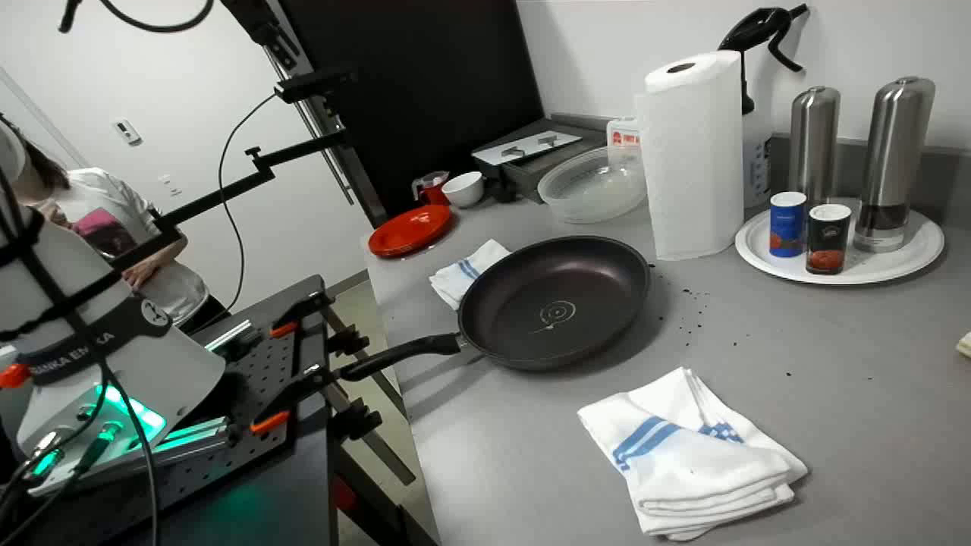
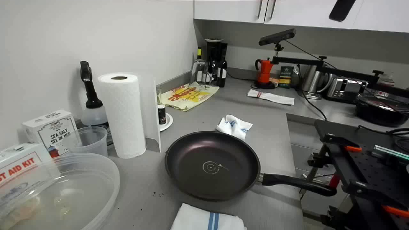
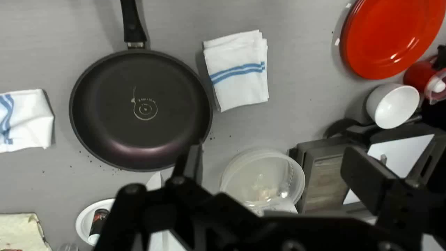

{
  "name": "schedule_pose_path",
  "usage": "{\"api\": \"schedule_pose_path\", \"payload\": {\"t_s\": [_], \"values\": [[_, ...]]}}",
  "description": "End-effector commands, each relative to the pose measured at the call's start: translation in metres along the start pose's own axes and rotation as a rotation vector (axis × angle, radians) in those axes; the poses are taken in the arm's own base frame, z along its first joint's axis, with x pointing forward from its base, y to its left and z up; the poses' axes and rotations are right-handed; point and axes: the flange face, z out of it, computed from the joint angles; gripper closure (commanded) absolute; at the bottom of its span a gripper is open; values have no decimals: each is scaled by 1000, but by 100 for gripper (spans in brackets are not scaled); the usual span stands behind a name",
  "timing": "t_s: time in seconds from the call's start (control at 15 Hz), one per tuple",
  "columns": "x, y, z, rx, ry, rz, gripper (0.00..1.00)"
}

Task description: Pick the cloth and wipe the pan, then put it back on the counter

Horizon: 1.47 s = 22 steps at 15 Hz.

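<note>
The black pan (image 1: 557, 303) sits on the grey counter (image 1: 872, 440), its handle reaching past the edge; it also shows in the wrist view (image 3: 139, 104). Two white blue-striped cloths lie apart from each other on either side of the pan. One cloth (image 1: 690, 455) is folded and rumpled; it shows in the wrist view (image 3: 26, 120) and an exterior view (image 2: 235, 126). The other cloth (image 3: 237, 71), neatly folded, lies on the red plates' side, also in both exterior views (image 1: 466, 271) (image 2: 207, 220). My gripper (image 3: 275, 160) is open and empty, above the counter.
A paper-towel roll (image 1: 690, 159) stands behind the pan. A white tray (image 1: 922, 250) holds jars and mills. A clear tub (image 3: 263, 177), red plates (image 3: 390, 38) and a white bowl (image 3: 393, 105) stand to one side. Dark crumbs (image 1: 694, 311) lie beside the pan.
</note>
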Motion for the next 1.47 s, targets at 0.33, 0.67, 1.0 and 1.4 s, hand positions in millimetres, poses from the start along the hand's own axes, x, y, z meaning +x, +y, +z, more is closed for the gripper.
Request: {"api": "schedule_pose_path", "payload": {"t_s": [0.33,0.67,1.0,1.4], "values": [[11,14,23,-26,-33,72,0],[22,34,43,-50,-44,175,0],[46,83,71,-110,7,364,0],[79,171,106,-189,80,638,0]]}}
